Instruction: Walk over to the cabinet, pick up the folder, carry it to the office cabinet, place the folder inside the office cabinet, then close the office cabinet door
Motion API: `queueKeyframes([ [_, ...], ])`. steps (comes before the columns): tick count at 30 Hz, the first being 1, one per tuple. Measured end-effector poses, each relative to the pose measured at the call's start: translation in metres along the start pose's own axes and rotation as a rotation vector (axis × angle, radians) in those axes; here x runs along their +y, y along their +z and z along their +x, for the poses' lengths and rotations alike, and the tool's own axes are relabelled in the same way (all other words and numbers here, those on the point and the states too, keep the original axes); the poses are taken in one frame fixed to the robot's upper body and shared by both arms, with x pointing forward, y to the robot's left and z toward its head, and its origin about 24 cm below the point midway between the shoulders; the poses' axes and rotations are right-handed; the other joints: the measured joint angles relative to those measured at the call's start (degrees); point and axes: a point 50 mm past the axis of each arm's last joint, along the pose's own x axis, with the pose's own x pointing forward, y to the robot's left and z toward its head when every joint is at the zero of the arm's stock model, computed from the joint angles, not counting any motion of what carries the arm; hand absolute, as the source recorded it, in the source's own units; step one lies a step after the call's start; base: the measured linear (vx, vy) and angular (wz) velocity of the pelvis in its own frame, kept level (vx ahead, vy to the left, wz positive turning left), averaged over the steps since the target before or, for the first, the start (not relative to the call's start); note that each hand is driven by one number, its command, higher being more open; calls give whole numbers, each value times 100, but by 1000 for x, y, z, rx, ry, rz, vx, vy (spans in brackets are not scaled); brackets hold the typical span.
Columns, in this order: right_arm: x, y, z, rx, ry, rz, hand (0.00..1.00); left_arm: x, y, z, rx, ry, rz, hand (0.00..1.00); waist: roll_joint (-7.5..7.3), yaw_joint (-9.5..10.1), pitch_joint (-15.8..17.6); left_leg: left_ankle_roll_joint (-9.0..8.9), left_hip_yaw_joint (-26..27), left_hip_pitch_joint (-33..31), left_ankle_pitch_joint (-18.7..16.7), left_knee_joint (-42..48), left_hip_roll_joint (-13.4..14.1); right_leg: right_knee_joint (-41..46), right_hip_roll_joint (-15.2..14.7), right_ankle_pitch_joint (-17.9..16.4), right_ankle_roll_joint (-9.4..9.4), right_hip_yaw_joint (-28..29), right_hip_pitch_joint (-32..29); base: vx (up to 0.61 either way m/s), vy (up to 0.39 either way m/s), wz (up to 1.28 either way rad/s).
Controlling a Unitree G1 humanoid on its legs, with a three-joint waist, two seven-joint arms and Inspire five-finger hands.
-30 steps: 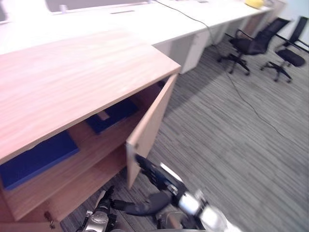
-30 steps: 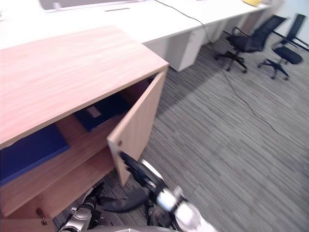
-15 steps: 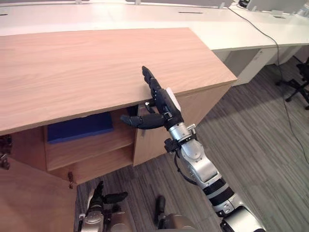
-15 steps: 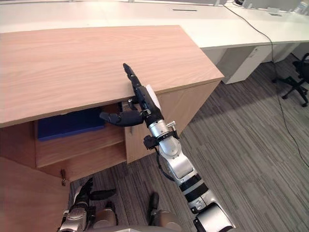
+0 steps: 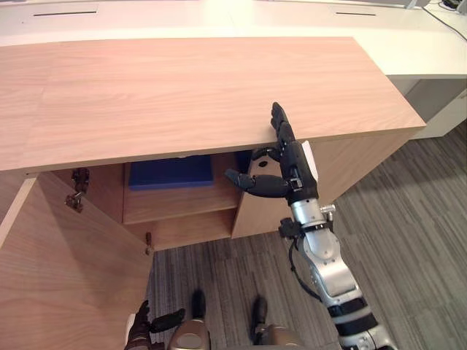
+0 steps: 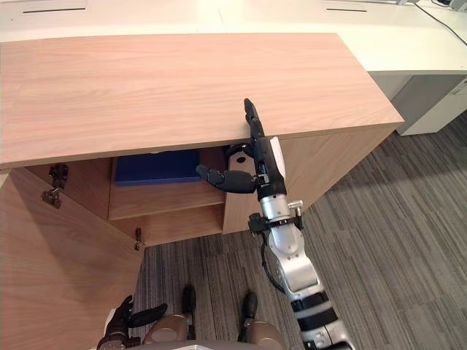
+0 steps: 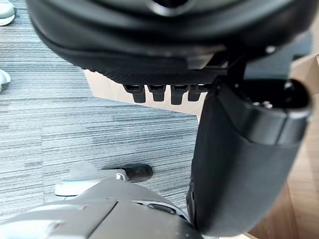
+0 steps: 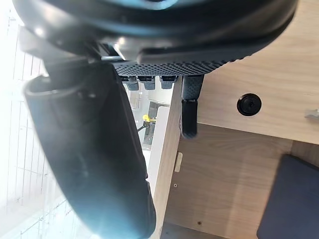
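Note:
The blue folder (image 5: 170,172) lies flat on the upper shelf inside the wooden office cabinet (image 5: 182,87). My right hand (image 5: 288,164) is raised in front of the cabinet with straight fingers pointing up against the free edge of the right door (image 5: 343,175), thumb held out toward the shelf. That door stands almost flush with the cabinet front. The folder (image 8: 286,199) shows dark in the right wrist view, past the door's outer face. My left hand (image 5: 149,324) hangs low near the floor, relaxed and holding nothing.
The cabinet's left door (image 5: 66,270) stands wide open, swung out toward me at the lower left, hinges (image 5: 75,197) showing. White desks (image 5: 219,14) run behind the cabinet. Grey striped carpet (image 5: 408,240) spreads to the right.
The camera has swung to face the cabinet. My right hand rose from low down to the right door's edge, and that door went from wide open to almost closed.

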Motion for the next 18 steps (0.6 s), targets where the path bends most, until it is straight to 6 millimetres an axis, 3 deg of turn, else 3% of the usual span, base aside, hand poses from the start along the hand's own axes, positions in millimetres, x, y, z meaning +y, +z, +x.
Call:
queueKeyframes([
  [4, -16, 4, -26, 12, -143, 28, 100, 4, -4, -1, 9, 9, 8, 100, -59, -165, -57, 13, 57, 26, -9, 3, -28, -15, -16, 136, -6, 45, 27, 118, 19, -4],
  [8, -48, -14, -56, 126, -410, 4, 100, 5, -5, -1, 12, 8, 29, 100, -52, -258, -91, 27, 106, 137, -90, 22, -61, -83, 16, 137, 1, 83, 142, 56, 13, -9],
  [12, -72, -61, -105, 408, -592, -45, 100, 5, -14, -4, 37, 6, 31, 100, 15, -348, -176, 19, 353, 279, -169, 8, -50, -76, 29, 135, 4, 309, 152, -5, 12, -29],
  [18, -69, -130, -180, 900, -535, -50, 100, -2, -19, -6, 51, -28, 58, 100, 214, -395, -318, -13, 381, 339, -260, 3, -42, -70, 19, 67, 86, 365, 172, -8, 3, -7],
])
